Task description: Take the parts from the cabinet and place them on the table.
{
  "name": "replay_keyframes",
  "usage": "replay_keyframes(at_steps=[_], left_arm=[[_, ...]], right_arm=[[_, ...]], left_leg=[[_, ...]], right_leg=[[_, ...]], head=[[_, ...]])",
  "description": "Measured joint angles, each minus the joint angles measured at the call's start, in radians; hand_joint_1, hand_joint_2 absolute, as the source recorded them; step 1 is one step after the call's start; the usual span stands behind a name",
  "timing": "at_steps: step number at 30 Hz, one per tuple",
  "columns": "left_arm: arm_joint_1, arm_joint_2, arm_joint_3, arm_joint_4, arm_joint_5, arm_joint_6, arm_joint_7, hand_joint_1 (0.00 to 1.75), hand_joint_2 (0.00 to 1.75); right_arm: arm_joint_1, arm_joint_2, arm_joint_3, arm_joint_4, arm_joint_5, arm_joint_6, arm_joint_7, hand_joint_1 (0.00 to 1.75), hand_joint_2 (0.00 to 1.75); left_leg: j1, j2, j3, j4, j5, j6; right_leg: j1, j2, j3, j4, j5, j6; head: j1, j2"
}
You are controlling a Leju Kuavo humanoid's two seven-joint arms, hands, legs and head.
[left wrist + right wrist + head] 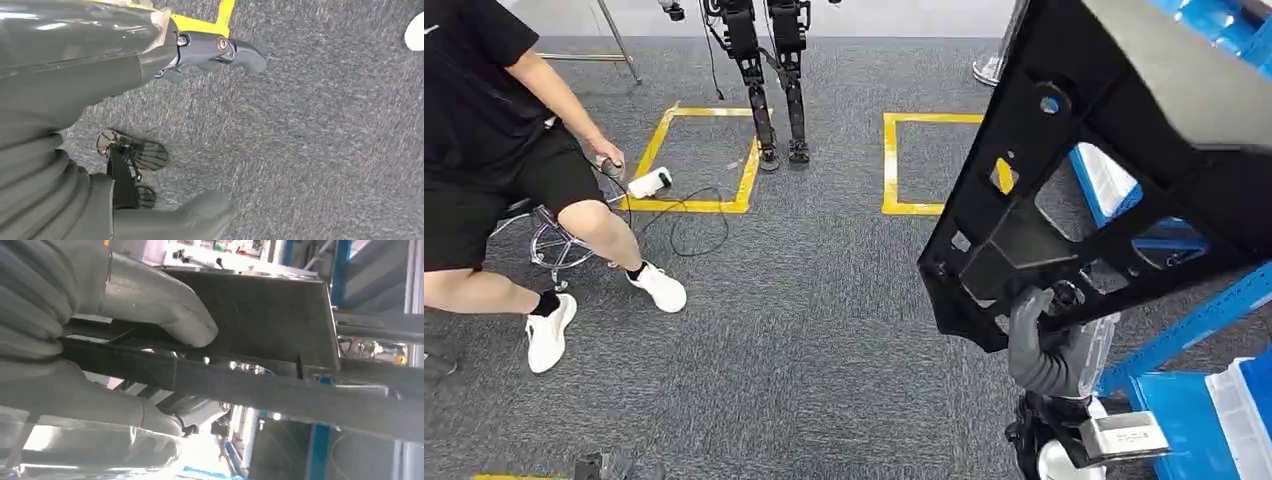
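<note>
A large black plastic part (1114,160) with cut-out openings, yellow floor tape showing through one of them, fills the right of the head view, tilted in the air. My right hand (1049,345) grips its lower edge from below. In the right wrist view the thick grey thumb (160,302) presses on the black part (270,325) while the other fingers wrap under its bar. My left hand (210,55) hangs over the grey carpet with its fingers apart and nothing in them.
A blue rack (1194,320) with blue and white bins stands at the right. A person (494,150) sits on a stool at the left, a cable and a white device on the floor beside them. Another robot's legs (774,80) stand by yellow floor squares (694,155).
</note>
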Motion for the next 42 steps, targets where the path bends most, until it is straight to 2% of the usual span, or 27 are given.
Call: replay_keyframes(at_steps=[1,2,3,5,7,8,10,11,12,16,18,19,21,22,23,25,26,27,28,31,34,36,37,38,40,41,42], left_arm=[[0.002,0.001,0.002,0.000,-0.003,0.001,0.000,0.00,1.75],[0.003,0.000,0.002,0.000,-0.010,0.002,0.000,0.00,1.75],[0.001,0.000,0.002,0.000,-0.021,0.006,-0.002,0.00,1.75],[-0.002,-0.001,0.000,0.000,-0.043,0.020,-0.005,0.00,1.75],[0.000,-0.002,-0.007,0.000,-0.059,0.038,-0.005,0.00,1.75],[0.000,-0.002,-0.010,0.000,-0.061,0.045,-0.005,0.00,1.75],[-0.002,0.000,-0.016,0.000,-0.072,0.055,-0.006,0.00,1.75],[-0.004,0.001,-0.017,0.000,-0.076,0.057,-0.006,0.00,1.75],[-0.009,0.003,-0.018,-0.001,-0.077,0.063,-0.006,0.00,1.75],[-0.007,0.009,-0.018,-0.002,-0.074,0.094,-0.024,0.00,1.75],[-0.005,0.006,-0.018,-0.002,-0.071,0.110,-0.030,0.00,1.75],[-0.009,0.006,-0.018,-0.002,-0.069,0.115,-0.031,0.00,1.75],[-0.011,0.005,-0.018,-0.002,-0.067,0.121,-0.031,0.00,1.75],[-0.009,0.005,-0.018,-0.002,-0.066,0.125,-0.031,0.00,1.75],[-0.006,0.004,-0.018,-0.002,-0.063,0.126,-0.031,0.00,1.75],[-0.005,0.002,-0.015,-0.002,-0.054,0.126,-0.031,0.00,1.75],[-0.005,0.000,-0.013,-0.002,-0.049,0.126,-0.031,0.00,1.75],[-0.005,0.000,-0.011,-0.002,-0.045,0.126,-0.031,0.00,1.75],[-0.004,0.000,-0.009,-0.002,-0.040,0.126,-0.032,0.00,1.75],[0.005,0.000,0.003,-0.002,-0.035,0.127,-0.035,0.00,1.75],[0.006,-0.001,0.007,-0.002,-0.035,0.130,-0.037,0.00,1.75],[0.004,-0.002,0.011,-0.001,-0.029,0.135,-0.038,0.00,1.75],[0.005,-0.003,0.012,-0.001,-0.027,0.135,-0.038,0.00,1.75],[0.007,-0.003,0.014,-0.001,-0.024,0.135,-0.038,0.00,1.75],[0.007,-0.003,0.020,-0.001,-0.019,0.137,-0.038,0.00,1.75],[0.006,-0.003,0.021,-0.001,-0.018,0.137,-0.038,0.00,1.75],[0.005,-0.003,0.021,-0.002,-0.018,0.137,-0.038,0.00,1.75]], right_arm=[[-0.001,0.000,-0.001,0.000,-0.002,0.000,0.000,1.75,1.75],[-0.002,0.001,-0.002,-0.001,-0.003,0.000,0.000,1.75,1.75],[-0.001,0.002,-0.003,-0.002,-0.005,-0.003,-0.001,1.75,1.75],[-0.001,0.002,-0.005,-0.002,-0.005,-0.006,-0.001,1.75,1.75],[-0.001,0.003,-0.005,-0.002,-0.005,-0.008,0.002,1.75,1.75],[-0.002,0.003,-0.005,-0.002,-0.005,-0.008,0.005,1.75,1.75],[-0.005,0.006,-0.004,-0.002,-0.005,-0.009,0.008,1.75,1.75],[-0.007,0.007,-0.003,-0.002,-0.005,-0.009,0.009,1.75,1.75],[-0.007,0.008,-0.002,-0.002,-0.004,-0.011,0.010,1.75,1.75],[-0.008,0.008,0.000,-0.002,-0.003,-0.023,0.013,1.75,1.75],[-0.013,0.008,0.000,0.000,-0.003,-0.024,0.014,1.75,1.75],[-0.016,0.008,0.000,0.001,-0.003,-0.024,0.014,1.75,1.75],[-0.016,0.006,0.000,0.007,-0.003,-0.024,0.019,1.75,1.75],[-0.016,0.006,0.000,0.011,-0.003,-0.024,0.020,1.75,1.75],[-0.019,0.006,0.000,0.014,-0.003,-0.024,0.021,1.75,1.75],[-0.029,0.006,0.000,0.020,-0.003,-0.024,0.022,1.75,1.75],[-0.035,0.006,0.001,0.023,-0.003,-0.024,0.022,1.75,1.75],[-0.041,0.006,0.003,0.027,-0.002,-0.025,0.022,1.75,1.75],[-0.045,0.006,0.005,0.029,-0.002,-0.026,0.022,1.75,1.75],[-0.048,0.006,0.007,0.037,-0.002,-0.028,0.024,1.75,1.75],[-0.057,0.007,0.014,0.037,-0.002,-0.031,0.024,1.75,1.75],[-0.056,0.006,0.014,0.040,-0.002,-0.036,0.025,1.75,1.75],[-0.057,0.006,0.015,0.042,-0.002,-0.040,0.025,1.75,1.75],[-0.058,0.006,0.017,0.044,-0.002,-0.042,0.026,1.75,1.75],[-0.063,0.006,0.021,0.045,-0.002,-0.043,0.032,1.75,1.75],[-0.067,0.006,0.023,0.045,-0.003,-0.043,0.033,1.75,1.75],[-0.070,0.006,0.023,0.045,-0.003,-0.043,0.033,1.75,1.75]], left_leg=[[0.002,0.007,0.000,0.006,-0.004,-0.002],[-0.002,0.062,-0.008,0.029,-0.021,-0.008],[-0.001,0.096,-0.034,0.083,-0.055,-0.012],[0.001,0.115,-0.110,0.236,-0.127,-0.017],[0.001,0.117,-0.150,0.309,-0.138,-0.017],[0.001,0.117,-0.137,0.280,-0.113,-0.014],[-0.004,0.136,-0.052,0.117,-0.030,0.001],[-0.011,0.177,-0.009,0.042,-0.006,0.014],[-0.023,0.204,0.000,0.019,-0.019,0.018],[-0.027,0.155,0.001,0.001,-0.009,0.034],[-0.011,0.136,0.018,-0.017,0.003,0.039],[-0.010,0.127,0.017,-0.017,0.006,0.043],[-0.010,0.099,0.016,-0.017,0.006,0.043],[-0.010,0.085,0.016,-0.017,0.006,0.043],[-0.009,0.071,0.016,-0.016,0.005,0.042],[-0.006,0.043,0.018,-0.014,0.004,0.037],[-0.004,0.030,0.018,-0.010,0.003,0.031],[-0.011,0.018,0.010,0.001,-0.003,0.020],[-0.009,0.010,0.005,0.001,-0.004,0.013],[0.001,-0.010,-0.002,-0.003,-0.001,-0.003],[0.001,0.096,-0.053,0.110,-0.065,-0.016],[0.003,0.114,-0.137,0.266,-0.129,-0.022],[0.003,0.117,-0.162,0.305,-0.132,-0.022],[0.004,0.117,-0.160,0.294,-0.113,-0.020],[0.002,0.127,-0.099,0.170,-0.039,-0.010],[-0.003,0.150,-0.051,0.081,-0.001,0.000],[-0.013,0.204,-0.019,0.023,0.006,0.013]], right_leg=[[-0.009,-0.008,0.001,-0.004,0.003,-0.007],[-0.007,-0.016,0.003,-0.004,0.002,-0.012],[-0.005,-0.025,0.004,-0.004,0.001,-0.021],[0.003,-0.048,0.003,-0.004,-0.002,-0.026],[0.008,-0.071,0.004,-0.003,-0.005,-0.030],[0.011,-0.081,0.005,-0.003,-0.006,-0.032],[0.014,-0.103,0.010,-0.004,-0.009,-0.034],[0.017,-0.111,0.013,-0.004,-0.011,-0.033],[0.029,-0.119,0.012,-0.001,-0.015,-0.027],[0.031,-0.157,0.027,-0.011,-0.020,-0.011],[0.025,-0.076,-0.001,0.046,-0.050,-0.008],[0.023,-0.054,-0.035,0.115,-0.081,-0.013],[0.015,-0.042,-0.113,0.263,-0.130,-0.015],[0.014,-0.041,-0.130,0.288,-0.129,-0.008],[0.011,-0.041,-0.123,0.264,-0.109,0.002],[0.002,-0.032,-0.057,0.120,-0.040,0.026],[-0.006,-0.005,-0.016,0.032,-0.008,0.037],[-0.009,0.032,-0.007,-0.004,-0.005,0.034],[-0.006,0.014,0.001,-0.003,-0.002,0.019],[-0.004,-0.009,0.004,-0.005,0.000,-0.004],[-0.004,-0.034,0.010,-0.009,-0.003,-0.022],[0.003,-0.058,0.011,-0.009,-0.006,-0.027],[0.004,-0.069,0.011,-0.008,-0.008,-0.029],[0.006,-0.079,0.013,-0.008,-0.010,-0.030],[0.009,-0.098,0.020,-0.009,-0.016,-0.031],[0.011,-0.107,0.024,-0.009,-0.020,-0.031],[0.014,-0.114,0.028,-0.009,-0.023,-0.028]], head=[[0.000,0.000],[-0.004,0.000],[-0.014,0.000],[-0.013,0.000],[-0.013,0.000],[-0.013,0.000],[-0.013,0.000],[-0.013,0.000],[-0.012,0.000],[-0.013,0.000],[-0.010,0.000],[-0.006,0.000],[-0.001,0.000],[-0.001,0.000],[-0.002,0.000],[-0.001,0.000],[0.000,0.000],[0.003,0.000],[0.000,0.000],[-0.002,0.000],[-0.019,0.000],[-0.019,0.000],[-0.019,0.000],[-0.019,0.000],[-0.019,0.000],[-0.019,0.000],[-0.019,0.000]])
